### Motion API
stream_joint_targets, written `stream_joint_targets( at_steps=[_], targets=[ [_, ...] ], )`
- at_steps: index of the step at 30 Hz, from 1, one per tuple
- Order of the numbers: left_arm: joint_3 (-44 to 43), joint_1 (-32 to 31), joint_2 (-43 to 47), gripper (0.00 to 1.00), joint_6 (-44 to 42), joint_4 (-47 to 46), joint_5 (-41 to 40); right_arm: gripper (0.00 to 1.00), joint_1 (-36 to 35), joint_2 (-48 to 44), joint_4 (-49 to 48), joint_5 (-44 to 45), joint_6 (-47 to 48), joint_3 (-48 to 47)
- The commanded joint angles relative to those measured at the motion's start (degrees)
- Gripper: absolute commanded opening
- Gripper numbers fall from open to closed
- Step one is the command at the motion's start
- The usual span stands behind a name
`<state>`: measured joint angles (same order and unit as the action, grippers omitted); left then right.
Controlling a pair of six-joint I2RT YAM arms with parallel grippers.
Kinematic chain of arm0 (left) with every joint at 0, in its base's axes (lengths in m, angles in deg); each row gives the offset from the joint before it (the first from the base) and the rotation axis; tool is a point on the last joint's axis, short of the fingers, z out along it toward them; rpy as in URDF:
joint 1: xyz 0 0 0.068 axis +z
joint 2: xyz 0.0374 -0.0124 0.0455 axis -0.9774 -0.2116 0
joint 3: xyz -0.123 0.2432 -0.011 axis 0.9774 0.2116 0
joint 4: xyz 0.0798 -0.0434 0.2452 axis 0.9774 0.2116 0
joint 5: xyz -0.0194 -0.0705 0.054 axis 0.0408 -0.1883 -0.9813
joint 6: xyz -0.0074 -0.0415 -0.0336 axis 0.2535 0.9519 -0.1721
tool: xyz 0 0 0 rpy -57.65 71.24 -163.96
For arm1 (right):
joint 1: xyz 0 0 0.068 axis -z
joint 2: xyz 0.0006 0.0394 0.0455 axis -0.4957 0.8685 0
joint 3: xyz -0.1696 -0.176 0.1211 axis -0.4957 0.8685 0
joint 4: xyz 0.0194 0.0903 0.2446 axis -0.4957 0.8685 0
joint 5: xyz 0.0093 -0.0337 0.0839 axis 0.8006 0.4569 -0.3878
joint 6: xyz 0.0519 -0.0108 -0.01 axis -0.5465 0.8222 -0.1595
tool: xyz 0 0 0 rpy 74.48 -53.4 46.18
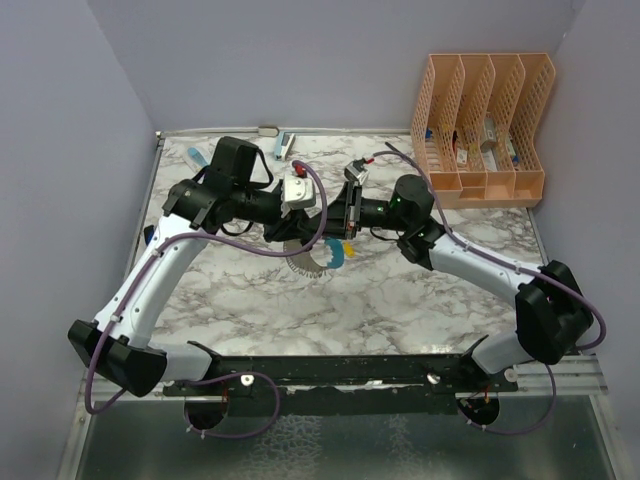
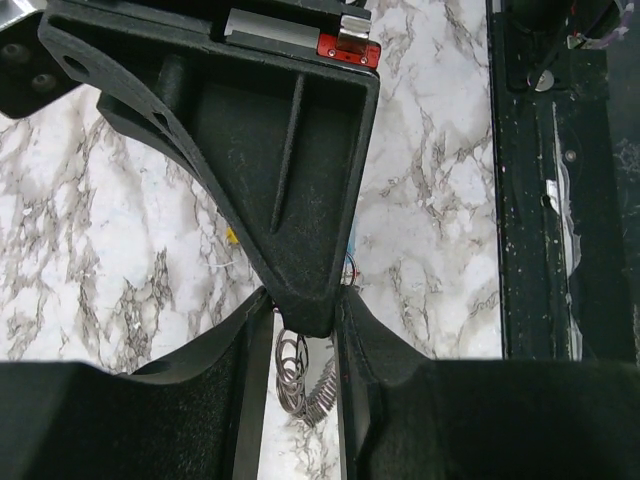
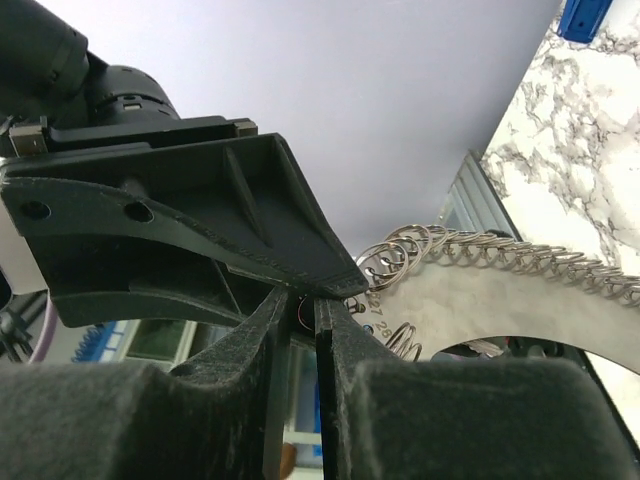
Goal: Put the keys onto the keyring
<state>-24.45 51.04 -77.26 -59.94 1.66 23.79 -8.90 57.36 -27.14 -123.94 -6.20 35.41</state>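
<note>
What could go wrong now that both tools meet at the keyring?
The left tool and right tool stand tip to tip, so a slight slip could knock them together. The keyring hangs in the right tool's grip at one edge; a push there might twist it loose.

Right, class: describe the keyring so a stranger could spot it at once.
Find the marble table with the orange file rack at its far right. Near the table's middle is the keyring: a gray curved piece with a toothed edge and one light-blue section.
</note>
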Motion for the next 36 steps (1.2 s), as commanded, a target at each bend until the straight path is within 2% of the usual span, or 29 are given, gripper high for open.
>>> stream_joint_targets(
  at_steps=[1,6,12,16,24,28,36],
  targets=[
    [-1.97,-1.38,-0.69,0.17,1.23,1.69,8.82,0.15,-1.2,-1.49,2.97,-3.19,10.26,-5.44],
    [-3.0,-1.38,-1.79,0.17,2.75,3.22,10.68,0.09,-1.2,-3.79,8.51,-0.27,16.46,-6.63],
    [-2.57,-1.38,-1.91,0.17,5.38,1.52,11.94,0.01,-1.18,-5.95,8.68,2.12,18.27,-5.84],
    [-2.83,-1.38,-2.21,0.17,6.44,0.99,11.85,0.01,-1.29,-6.89,7.53,3.45,18.35,-4.71],
    [-1.39,-1.34,0.87,0.47,8.17,-4.03,5.68,0.01,-1.24,-9.52,6.55,9.19,15.21,-1.92],
    [-1.49,-1.38,3.9,0.55,8.79,-8.89,-0.39,0.01,-1.29,-10.94,5.81,13.58,11.6,-0.11],
    [-4.23,-1.34,4.62,0.56,7.44,-7.31,-4.39,0.01,-1.29,-13.93,4.91,21.54,5.8,4.18]
  ],
)
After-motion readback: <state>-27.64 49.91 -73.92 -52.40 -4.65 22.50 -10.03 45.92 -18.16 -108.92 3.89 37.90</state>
